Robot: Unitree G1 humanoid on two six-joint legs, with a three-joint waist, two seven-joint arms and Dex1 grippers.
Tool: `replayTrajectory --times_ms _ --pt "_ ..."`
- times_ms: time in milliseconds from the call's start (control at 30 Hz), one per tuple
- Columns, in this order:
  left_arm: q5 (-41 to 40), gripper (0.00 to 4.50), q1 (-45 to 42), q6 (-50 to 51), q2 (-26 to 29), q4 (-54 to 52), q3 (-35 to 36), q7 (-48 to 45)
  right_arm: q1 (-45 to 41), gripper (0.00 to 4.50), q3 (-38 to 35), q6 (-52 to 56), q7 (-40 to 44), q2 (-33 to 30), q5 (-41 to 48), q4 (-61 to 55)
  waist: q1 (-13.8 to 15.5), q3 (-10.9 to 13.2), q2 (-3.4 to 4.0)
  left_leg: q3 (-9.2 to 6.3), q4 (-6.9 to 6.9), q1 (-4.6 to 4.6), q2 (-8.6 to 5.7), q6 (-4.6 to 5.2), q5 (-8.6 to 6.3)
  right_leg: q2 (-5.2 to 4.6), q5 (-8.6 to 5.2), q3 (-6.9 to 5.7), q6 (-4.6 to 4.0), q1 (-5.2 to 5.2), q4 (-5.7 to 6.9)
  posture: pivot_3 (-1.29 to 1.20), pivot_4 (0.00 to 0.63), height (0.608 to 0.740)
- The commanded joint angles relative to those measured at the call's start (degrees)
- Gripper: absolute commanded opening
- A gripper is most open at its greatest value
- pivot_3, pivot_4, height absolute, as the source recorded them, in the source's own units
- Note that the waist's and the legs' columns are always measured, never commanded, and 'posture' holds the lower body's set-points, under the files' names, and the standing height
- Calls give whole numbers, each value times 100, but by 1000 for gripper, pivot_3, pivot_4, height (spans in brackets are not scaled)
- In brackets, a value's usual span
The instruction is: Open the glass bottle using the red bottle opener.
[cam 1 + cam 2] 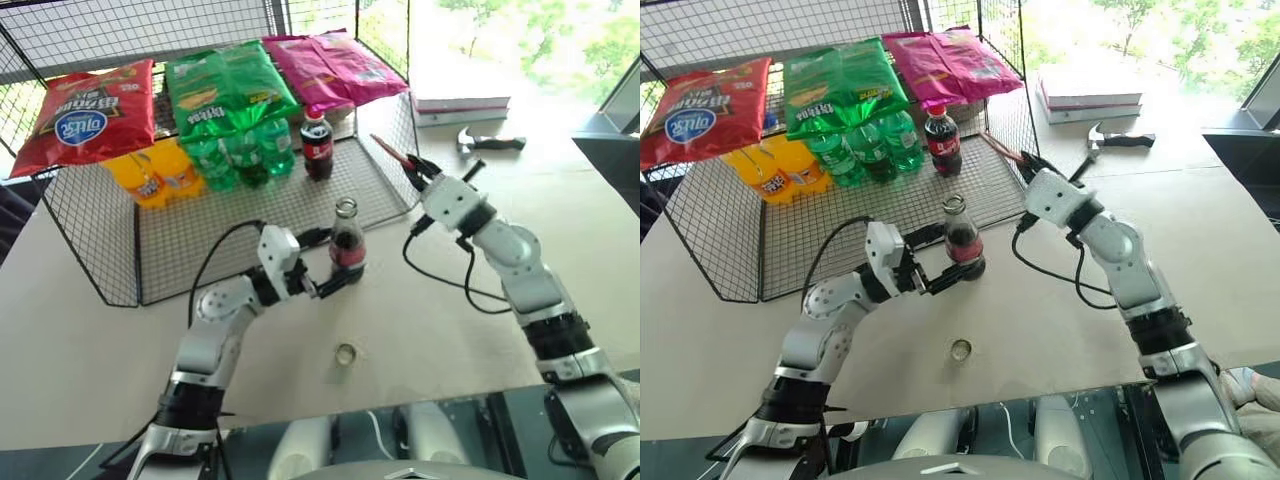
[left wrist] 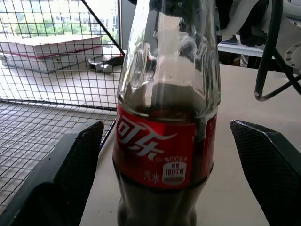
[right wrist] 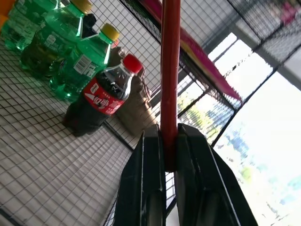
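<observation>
While left gripper (image 1: 335, 283) gapes around glass bottle (image 1: 347, 240) | right gripper (image 1: 418, 170) clamps red bottle opener (image 1: 390, 151)

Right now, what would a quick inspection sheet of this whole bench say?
Surface: pale table, with a small metal cap lying loose near its front edge.
Job's things: glass bottle upright on the table, its mouth uncapped; red bottle opener clamped in the right gripper.
Clutter: wire rack with green bottles, orange bottles, a red-capped cola bottle and snack bags; hammer; books.
Grippers: left gripper open, fingers either side of the glass bottle without touching; right gripper shut on the opener.
Cables: black cables loop off both wrists.
Surroundings: bright windows with greenery outside.
</observation>
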Motion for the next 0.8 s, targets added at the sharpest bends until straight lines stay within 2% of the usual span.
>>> replayTrajectory --times_ms 33,167,300,500,600,633,700,800 --pt "-96 4452 208 46 154 -390 133 -7 431 0 -215 935 372 55 661 -877 2 0 1 0 0 0 0 1 -1 -1 0 0 0 0 0 0 150 740" --pt "-210 4452 475 154 299 -648 250 23 1047 0 -271 2194 791 18 1326 -1500 11 1 1 -3 -1 -1 0 16 -9 -4 0 -4 0 1 -1 0 150 740" --pt "-264 4452 957 228 548 -889 439 -38 1598 0 -551 3966 1120 7 2519 -2089 5 1 3 -4 -2 2 0 21 -12 -11 0 -6 0 1 1 0 150 740" --pt "-387 4452 1635 315 726 -1041 898 130 1882 0 -1538 6655 982 87 4800 -2714 7 2 4 -9 -2 0 1 23 -14 -23 0 -14 0 2 2 0 150 740" --pt "-426 4452 1897 349 685 -1094 1057 283 1866 0 -1714 7139 928 -50 5137 -2730 13 2 4 -9 -2 0 0 25 -15 -22 -1 -16 0 3 1 0 150 740" --pt "-472 4500 1962 384 665 -1128 1104 326 1862 878 -1733 7202 934 -111 5176 -2719 20 2 4 -10 -2 -1 -1 25 -15 -20 -1 -20 0 3 0 0 150 740" --pt "-539 4500 2084 446 643 -1205 1163 389 1882 1558 -1777 7288 1023 -237 5279 -2681 31 2 4 -15 -1 -3 -3 25 -15 -21 -1 -28 1 4 0 0 150 740" --pt "-664 4500 2343 698 665 -1391 1251 530 1963 2864 -1800 7380 1340 -621 5378 -2594 26 2 4 -13 0 -4 -4 25 -15 -22 -1 -28 2 5 -1 0 150 740"
